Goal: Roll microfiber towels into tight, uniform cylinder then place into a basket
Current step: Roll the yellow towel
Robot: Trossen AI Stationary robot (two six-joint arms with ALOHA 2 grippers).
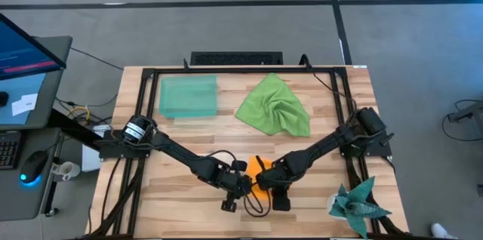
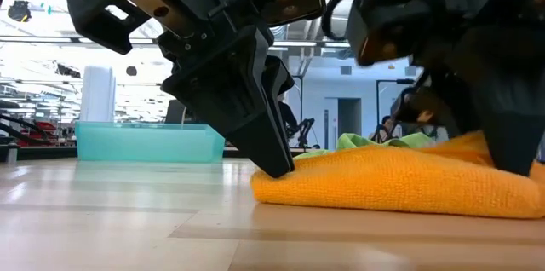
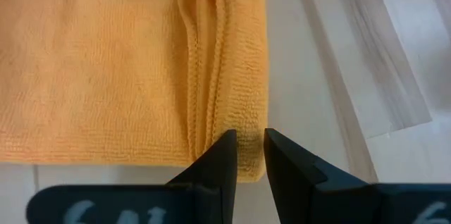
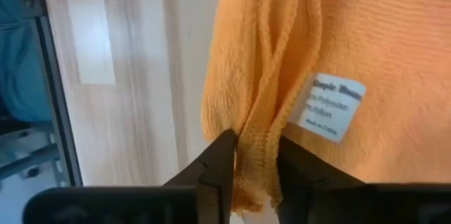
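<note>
High view shows both arms meeting at the table's [image 1: 173,187] front centre over a folded orange towel [image 1: 262,170]. Left gripper [image 3: 245,155] pinches one hemmed corner of it between nearly closed fingers; right gripper [image 4: 255,159] pinches another edge beside its white label [image 4: 332,107]. Behind lie the crumpled lime green towel [image 1: 275,106] and, to its left, the mint basket [image 1: 188,96].

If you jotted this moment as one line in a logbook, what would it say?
left gripper: jaws pinch orange towel edge | right gripper: jaws pinch opposite edge | green towel: crumpled, unrolled | basket: empty
</note>
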